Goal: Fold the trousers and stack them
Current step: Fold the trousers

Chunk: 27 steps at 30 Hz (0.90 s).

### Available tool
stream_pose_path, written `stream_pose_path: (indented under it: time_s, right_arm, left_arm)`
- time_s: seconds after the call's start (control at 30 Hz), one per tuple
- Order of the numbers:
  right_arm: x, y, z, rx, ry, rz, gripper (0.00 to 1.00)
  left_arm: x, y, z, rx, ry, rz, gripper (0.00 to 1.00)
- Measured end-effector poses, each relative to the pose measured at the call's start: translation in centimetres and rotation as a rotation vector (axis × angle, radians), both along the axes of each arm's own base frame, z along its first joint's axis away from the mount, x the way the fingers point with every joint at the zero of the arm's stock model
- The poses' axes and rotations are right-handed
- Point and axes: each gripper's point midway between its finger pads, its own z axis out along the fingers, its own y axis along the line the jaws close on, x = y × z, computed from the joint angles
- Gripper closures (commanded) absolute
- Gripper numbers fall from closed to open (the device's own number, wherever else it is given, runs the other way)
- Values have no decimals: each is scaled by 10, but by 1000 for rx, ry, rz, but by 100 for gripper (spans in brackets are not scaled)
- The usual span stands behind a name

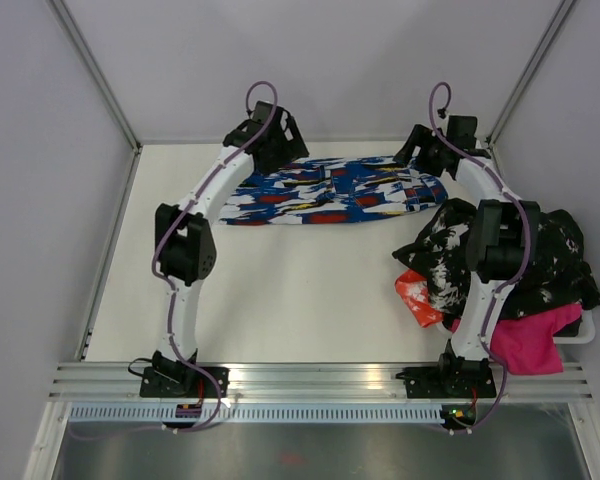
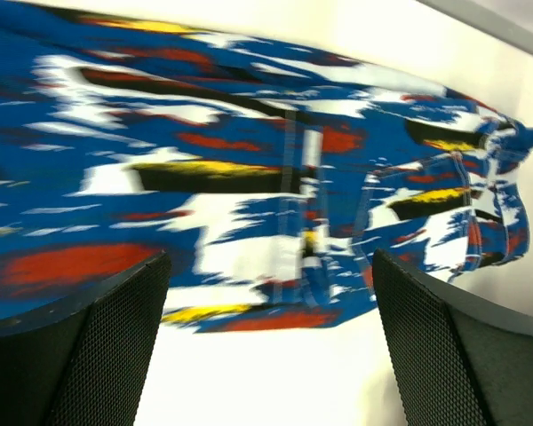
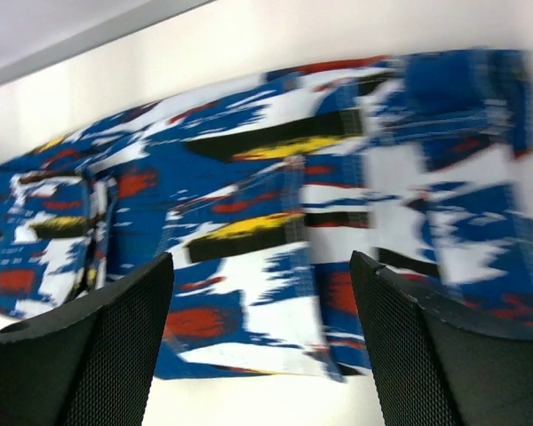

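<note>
1. Trousers (image 1: 335, 190): found lying flat along far edge of bench (image 1: 280, 300).
2. Left end effector (image 2: 268, 271), right end effector (image 3: 259, 264): hung released, empty, above fabric.
3. Risk judged: pinching single layer, dragging fold askew.

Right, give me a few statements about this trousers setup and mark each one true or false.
1. The trousers lie spread on the table, at its far side. True.
2. The left pincer is shut on the trousers. False: it is open and grips nothing.
3. A heap of other clothes sits by the right arm. True.
4. The trousers are plain black. False: they are royal blue with white, red, black and yellow splashes.
5. The right pincer is open. True.
</note>
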Motion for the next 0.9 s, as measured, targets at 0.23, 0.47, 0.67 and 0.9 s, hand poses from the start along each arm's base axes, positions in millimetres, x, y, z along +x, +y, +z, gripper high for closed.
stream_pose_path:
  time_s: [0.23,0.47,0.67,0.9]
  right_arm:
    - [6,146,38,-10,-116,310,33]
    - [-25,276,21,-12,-136,605,91]
    - [-39,296,-57,-85,16,622,100]
    - [-48,278,-106,-150,119,540,100]
  left_arm:
    - [-5,122,-16,36,49,142,6]
    - [-25,208,-79,54,181,179,6]
    - [-28,229,-91,51,170,103,5]
    - [-19,221,-95,19,123,12,6]
